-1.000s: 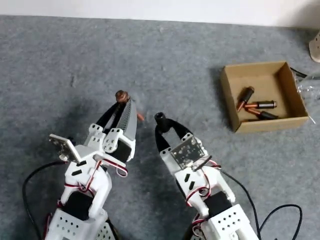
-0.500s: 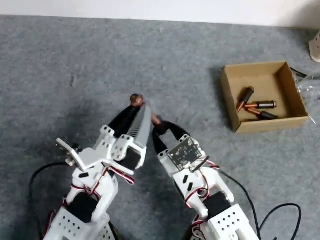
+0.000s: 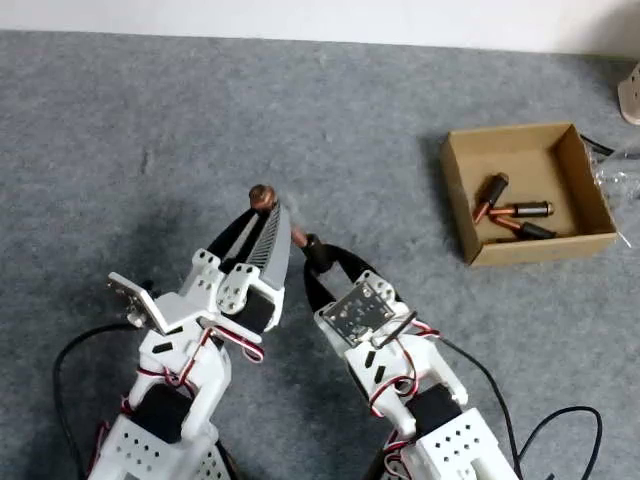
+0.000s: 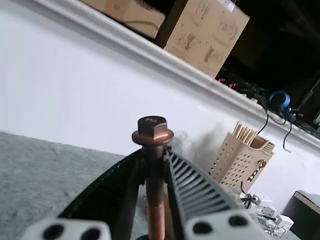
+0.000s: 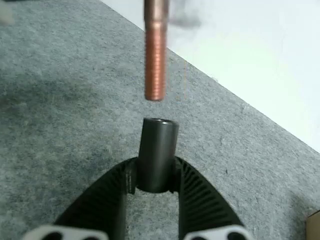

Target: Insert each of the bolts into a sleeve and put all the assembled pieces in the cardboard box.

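On the left, the left fingers (image 3: 268, 235) are clenched on the bolt (image 3: 263, 197). They pinch its shank just under the hex head, so the threaded end sticks out free towards the other arm. Beside them, the right fingers (image 3: 349, 266) are closed round the lower part of the dark sleeve (image 3: 317, 250), with its open mouth turned up to meet the bolt. Both parts are held above the grey counter (image 3: 120, 120), not resting on it.

From the right wrist, the bolt's tip (image 5: 155, 92) hangs just above the sleeve's mouth (image 5: 160, 121). It is apart from it and looks nearly in line, perhaps a touch to one side.

To my eye the step in hand is the insertion itself, and the alignment matters more than the push. The right arm should hold the sleeve steady while the left brings the bolt down along the sleeve's own axis, correcting any sideways offset before the tip enters. If the threads catch on the rim, it seems better to back off and re-centre than to press, since a hard shove could twist the sleeve in its grip. Neither grip should slacken until the shank is well inside.

Well off to the right sits the box (image 3: 458, 205), with three pieces (image 3: 520, 210) inside that look already assembled; this one would go there afterwards.
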